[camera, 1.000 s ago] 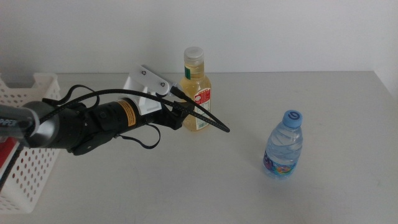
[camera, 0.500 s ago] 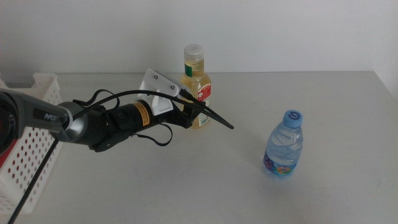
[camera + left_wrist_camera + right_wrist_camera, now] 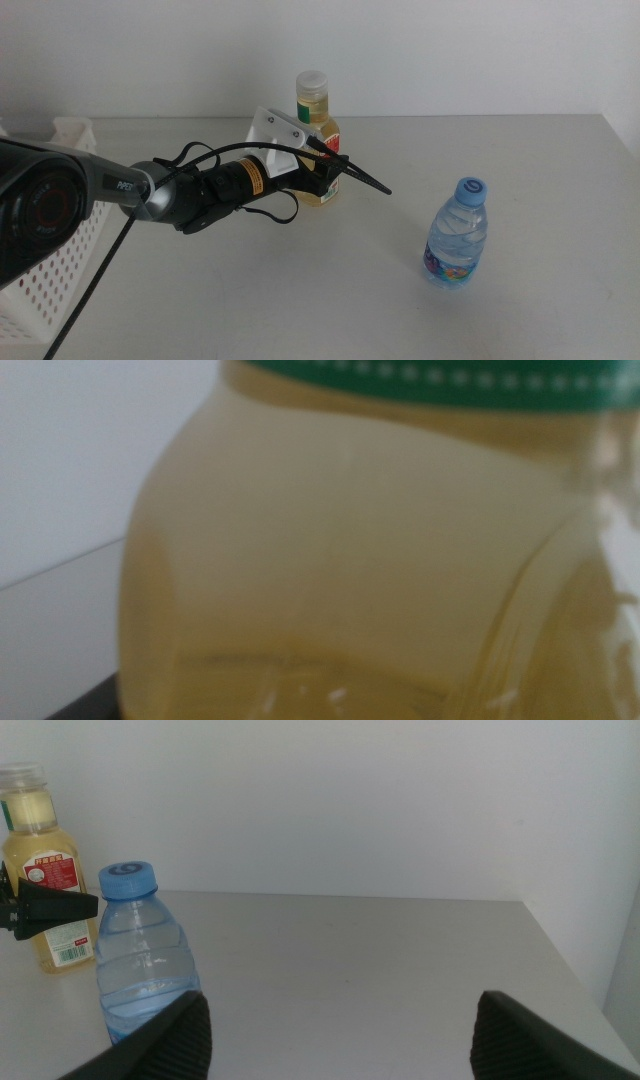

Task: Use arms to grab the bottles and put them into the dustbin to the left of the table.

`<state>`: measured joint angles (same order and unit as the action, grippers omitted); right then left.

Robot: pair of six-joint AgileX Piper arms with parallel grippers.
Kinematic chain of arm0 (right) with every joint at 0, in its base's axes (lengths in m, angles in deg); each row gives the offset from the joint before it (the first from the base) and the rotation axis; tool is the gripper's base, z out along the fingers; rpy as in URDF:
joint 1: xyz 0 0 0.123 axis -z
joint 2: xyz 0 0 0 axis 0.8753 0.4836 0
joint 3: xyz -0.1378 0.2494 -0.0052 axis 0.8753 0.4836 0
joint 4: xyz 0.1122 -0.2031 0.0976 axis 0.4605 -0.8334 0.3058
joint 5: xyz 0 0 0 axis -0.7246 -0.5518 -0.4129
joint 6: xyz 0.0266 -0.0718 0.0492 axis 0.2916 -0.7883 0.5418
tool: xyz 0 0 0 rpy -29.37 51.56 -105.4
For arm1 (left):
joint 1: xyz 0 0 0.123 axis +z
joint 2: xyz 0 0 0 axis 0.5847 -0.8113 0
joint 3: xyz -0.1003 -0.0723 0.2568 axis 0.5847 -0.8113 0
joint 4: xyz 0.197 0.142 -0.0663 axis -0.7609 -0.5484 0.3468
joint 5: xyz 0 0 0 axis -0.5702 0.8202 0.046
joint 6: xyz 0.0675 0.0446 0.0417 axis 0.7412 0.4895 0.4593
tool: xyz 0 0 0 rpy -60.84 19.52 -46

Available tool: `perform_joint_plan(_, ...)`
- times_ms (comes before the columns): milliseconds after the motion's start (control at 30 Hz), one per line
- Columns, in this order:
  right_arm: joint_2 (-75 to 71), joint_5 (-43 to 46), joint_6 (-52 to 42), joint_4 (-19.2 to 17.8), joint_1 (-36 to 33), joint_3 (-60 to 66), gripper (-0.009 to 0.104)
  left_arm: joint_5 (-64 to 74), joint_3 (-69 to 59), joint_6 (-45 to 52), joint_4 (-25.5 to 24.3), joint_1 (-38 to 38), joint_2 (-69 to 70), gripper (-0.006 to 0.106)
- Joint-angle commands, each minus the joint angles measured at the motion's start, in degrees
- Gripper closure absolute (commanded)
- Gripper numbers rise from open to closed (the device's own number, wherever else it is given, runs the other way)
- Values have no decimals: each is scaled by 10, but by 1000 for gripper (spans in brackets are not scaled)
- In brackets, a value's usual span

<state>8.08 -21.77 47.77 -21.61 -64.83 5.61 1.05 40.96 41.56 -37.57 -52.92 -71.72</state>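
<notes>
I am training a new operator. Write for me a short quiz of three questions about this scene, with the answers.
1. True or false: the water bottle lies on its side.
2. Which thing is the left tool at? A: the yellow bottle. B: the water bottle. C: the basket.
3. Fill in: the right tool waits near the water bottle with its jaws ____.

Key: 1 false, it stands upright. 2 A. 3 open.
</notes>
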Motion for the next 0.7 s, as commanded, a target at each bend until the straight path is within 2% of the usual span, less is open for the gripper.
perform_joint_plan(0, -12, 43, -5, -3, 3, -5, 29, -38, 23, -19, 24, -1, 31, 10)
perform_joint_plan(100, -12, 43, -5, -3, 3, -5, 29, -33, 23, -21, 12, 4, 34, 27)
perform_joint_plan(200, -12, 43, -5, -3, 3, -5, 29, -33, 22, -54, -43, 10, 49, 54)
perform_joint_plan(233, -12, 43, -5, -3, 3, -5, 29, -32, 22, -66, -75, 12, 58, 62)
perform_joint_plan(333, -12, 43, -5, -3, 3, -5, 29, 26, 22, -98, -114, 12, 92, 78)
perform_joint_plan(433, -12, 43, -5, -3, 3, -5, 29, 127, 22, -137, -112, 8, 134, 84)
perform_joint_plan(667, -12, 43, -5, -3, 3, -5, 29, 259, 19, -176, -111, -2, 228, 84)
